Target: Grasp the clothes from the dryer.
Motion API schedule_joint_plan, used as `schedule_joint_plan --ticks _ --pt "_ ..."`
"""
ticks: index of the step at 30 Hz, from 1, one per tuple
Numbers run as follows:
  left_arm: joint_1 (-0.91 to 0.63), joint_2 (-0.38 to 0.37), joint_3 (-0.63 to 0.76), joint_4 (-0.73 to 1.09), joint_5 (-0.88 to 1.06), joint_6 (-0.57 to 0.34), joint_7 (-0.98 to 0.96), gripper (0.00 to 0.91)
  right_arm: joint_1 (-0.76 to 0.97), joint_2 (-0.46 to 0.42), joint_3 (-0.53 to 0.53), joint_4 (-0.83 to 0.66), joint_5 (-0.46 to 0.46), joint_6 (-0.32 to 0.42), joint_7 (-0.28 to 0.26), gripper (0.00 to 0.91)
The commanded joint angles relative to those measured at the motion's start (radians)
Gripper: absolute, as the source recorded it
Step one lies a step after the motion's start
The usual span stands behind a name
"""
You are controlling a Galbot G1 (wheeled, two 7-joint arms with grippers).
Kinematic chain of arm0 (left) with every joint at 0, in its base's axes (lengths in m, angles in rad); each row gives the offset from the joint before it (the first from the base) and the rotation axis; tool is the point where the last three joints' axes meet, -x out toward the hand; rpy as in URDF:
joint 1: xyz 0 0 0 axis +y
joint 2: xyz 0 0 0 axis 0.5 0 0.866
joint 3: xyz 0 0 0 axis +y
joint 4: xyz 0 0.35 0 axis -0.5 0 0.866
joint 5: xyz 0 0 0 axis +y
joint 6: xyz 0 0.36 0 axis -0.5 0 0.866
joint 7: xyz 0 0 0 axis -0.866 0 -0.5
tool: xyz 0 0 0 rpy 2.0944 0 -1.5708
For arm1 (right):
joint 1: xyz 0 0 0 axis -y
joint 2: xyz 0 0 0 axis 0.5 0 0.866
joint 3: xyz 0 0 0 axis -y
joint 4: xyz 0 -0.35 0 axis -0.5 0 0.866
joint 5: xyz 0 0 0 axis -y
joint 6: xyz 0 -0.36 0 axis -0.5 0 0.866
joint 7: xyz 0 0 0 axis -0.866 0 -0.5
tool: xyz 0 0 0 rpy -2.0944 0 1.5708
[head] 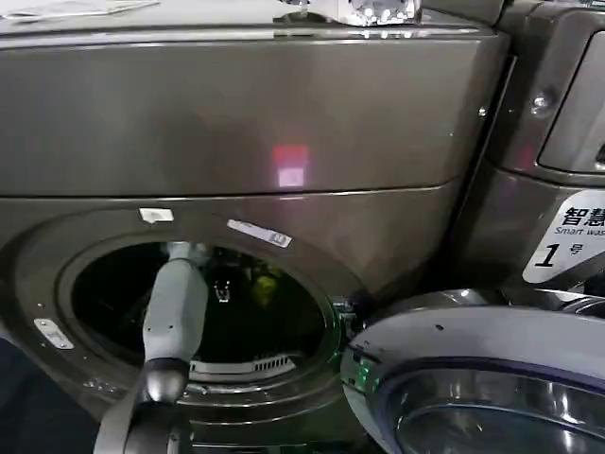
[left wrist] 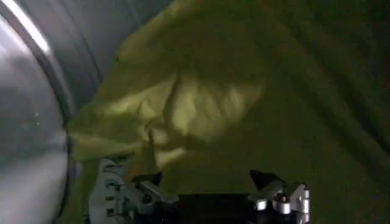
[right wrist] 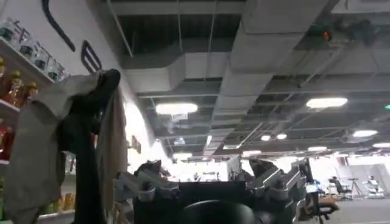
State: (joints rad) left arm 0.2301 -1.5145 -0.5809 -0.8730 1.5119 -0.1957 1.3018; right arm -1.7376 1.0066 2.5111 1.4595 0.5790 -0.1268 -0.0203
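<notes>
One arm works: left gripper (left wrist: 207, 189) deep in the dryer (head: 284, 123), jaws spread and holding nothing, clothes (left wrist: 201, 109) dead ahead at 12 o'clock; right gripper (right wrist: 210, 182) parked, spread.

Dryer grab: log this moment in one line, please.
left gripper: open, inside dryer drum, facing clothes | clothes: not yet gripped | right gripper: open, aimed at ceiling
</notes>
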Motion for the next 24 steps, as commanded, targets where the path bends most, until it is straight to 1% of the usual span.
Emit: schedule_joint_plan --ticks 1,14,15,16,17,19,23,24 --pt "-0.002 0.013 0.003 0.052 -0.047 0.02 -0.023 0.907 0.003 0.0 -0.006 0.005 0.001 0.0 0.001 0.907" --pt "0.003 0.016 0.008 0.076 -0.121 0.034 0.008 0.907 0.006 0.001 -0.012 0.007 0.001 0.001 0.001 0.907" --pt "0.003 0.016 0.009 0.075 -0.127 0.033 0.017 0.728 0.006 0.001 -0.012 0.006 0.001 0.001 0.002 0.907" --pt "0.002 0.016 0.01 0.075 -0.128 0.033 0.022 0.444 0.006 0.002 -0.012 0.006 0.001 0.001 0.001 0.907" --pt "0.001 0.016 0.011 0.078 -0.131 0.032 0.024 0.239 0.007 0.002 -0.013 0.006 0.001 0.002 0.001 0.907" --pt "0.001 0.016 0.011 0.083 -0.142 0.032 0.027 0.137 0.009 0.003 -0.016 0.008 0.001 0.002 0.001 0.907" --pt "0.003 0.016 0.011 0.091 -0.151 0.03 0.029 0.091 0.011 0.006 -0.021 0.011 0.001 0.002 0.001 0.907" --pt "0.004 0.017 0.011 0.093 -0.151 0.03 0.029 0.091 0.011 0.005 -0.021 0.011 0.001 0.002 0.001 0.907"
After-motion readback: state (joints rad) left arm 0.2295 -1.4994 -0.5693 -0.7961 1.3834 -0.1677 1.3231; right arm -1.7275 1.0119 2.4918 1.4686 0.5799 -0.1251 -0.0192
